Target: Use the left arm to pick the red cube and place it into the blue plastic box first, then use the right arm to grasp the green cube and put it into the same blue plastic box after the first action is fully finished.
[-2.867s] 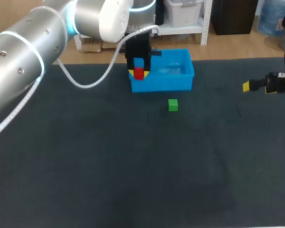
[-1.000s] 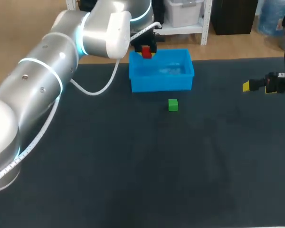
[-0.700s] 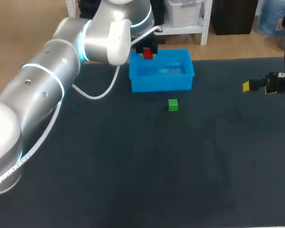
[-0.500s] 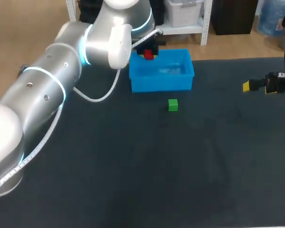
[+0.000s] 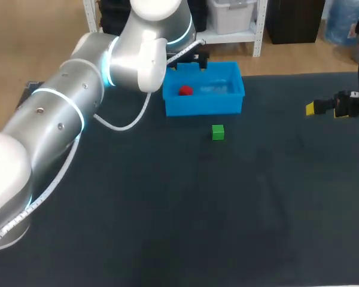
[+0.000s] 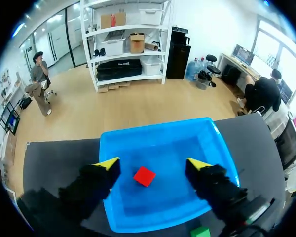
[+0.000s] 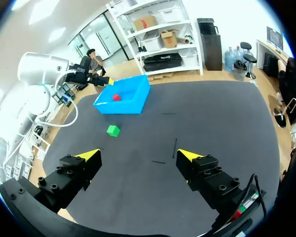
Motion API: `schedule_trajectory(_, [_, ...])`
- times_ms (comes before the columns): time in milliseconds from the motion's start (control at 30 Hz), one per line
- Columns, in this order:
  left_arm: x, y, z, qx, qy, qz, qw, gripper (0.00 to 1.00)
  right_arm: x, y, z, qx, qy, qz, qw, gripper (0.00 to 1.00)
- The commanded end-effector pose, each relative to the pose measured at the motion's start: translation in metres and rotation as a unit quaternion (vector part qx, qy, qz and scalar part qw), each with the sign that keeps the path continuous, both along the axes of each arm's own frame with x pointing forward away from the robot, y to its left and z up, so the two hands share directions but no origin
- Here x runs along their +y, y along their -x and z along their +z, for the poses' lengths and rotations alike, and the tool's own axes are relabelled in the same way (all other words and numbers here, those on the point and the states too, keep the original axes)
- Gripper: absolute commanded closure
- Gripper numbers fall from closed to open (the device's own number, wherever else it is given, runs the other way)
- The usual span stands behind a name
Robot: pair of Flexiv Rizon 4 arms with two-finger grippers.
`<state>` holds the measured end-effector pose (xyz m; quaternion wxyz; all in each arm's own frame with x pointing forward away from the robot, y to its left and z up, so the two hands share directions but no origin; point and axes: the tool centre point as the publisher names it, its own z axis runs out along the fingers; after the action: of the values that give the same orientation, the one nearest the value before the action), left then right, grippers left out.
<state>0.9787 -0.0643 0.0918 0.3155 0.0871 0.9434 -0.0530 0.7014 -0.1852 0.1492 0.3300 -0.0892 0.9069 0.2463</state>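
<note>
The red cube [image 6: 144, 176] lay loose on the floor of the blue plastic box [image 6: 177, 143], below the left claw [image 6: 153, 163], whose fingers stood spread and empty. The green cube [image 5: 218, 132] sat on the dark worktop [image 5: 167, 209] just before the box. It looked light, rigid and flat-faced, best pinched across opposite sides from above. The right claw [image 7: 139, 154] hung released, well apart from it. Only the box's near wall seemed likely to crowd a finger.

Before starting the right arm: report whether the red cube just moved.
Yes. The red cube dropped from near the back rim of the blue box onto its floor.
</note>
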Motion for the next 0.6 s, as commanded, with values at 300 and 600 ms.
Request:
schedule_trajectory(300, [-0.005, -0.027, 0.022, 0.174, -0.038, -0.009, 0.984, 0.00, 0.000, 0.001, 0.000, 0.000, 0.001, -0.001, 1.000, 0.00])
schedule_trajectory(600, [0.004, -0.012, 0.032, 0.163, -0.035, -0.017, 0.986, 0.00, 0.000, 0.001, 0.000, 0.000, 0.001, -0.001, 1.000, 0.00])
